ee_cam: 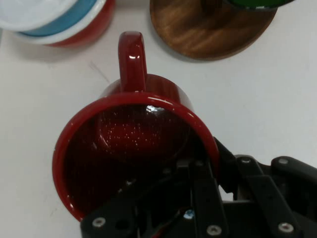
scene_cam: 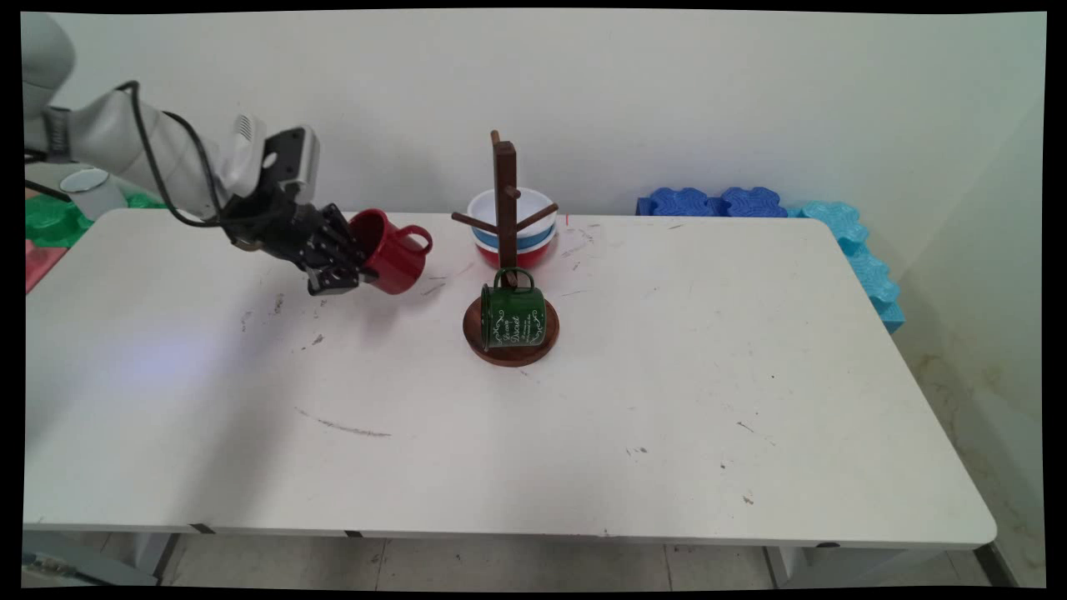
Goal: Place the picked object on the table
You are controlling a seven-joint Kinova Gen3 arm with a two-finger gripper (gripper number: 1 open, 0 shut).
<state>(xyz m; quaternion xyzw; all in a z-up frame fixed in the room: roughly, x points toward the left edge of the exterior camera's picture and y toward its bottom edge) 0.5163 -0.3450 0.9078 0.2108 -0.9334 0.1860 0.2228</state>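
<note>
White table [scene_cam: 667, 400] (mug stand [scene_cam: 510, 332], bowls [scene_cam: 513, 237])

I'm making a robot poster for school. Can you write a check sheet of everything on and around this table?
Surface: white table, scuffed with dark marks.
Job's things: red mug tilted, lifted in the hand; green mug hanging sideways from a low peg of a wooden mug tree; stacked white, blue and red bowls behind the tree.
Clutter: nothing seen.
Grippers: black hand, one finger inside the red mug's rim, shut on it.
Cables: black cables hang along the arm.
Surroundings: blue foam pieces at the far right edge; green and red items at the left edge; plain wall.
</note>
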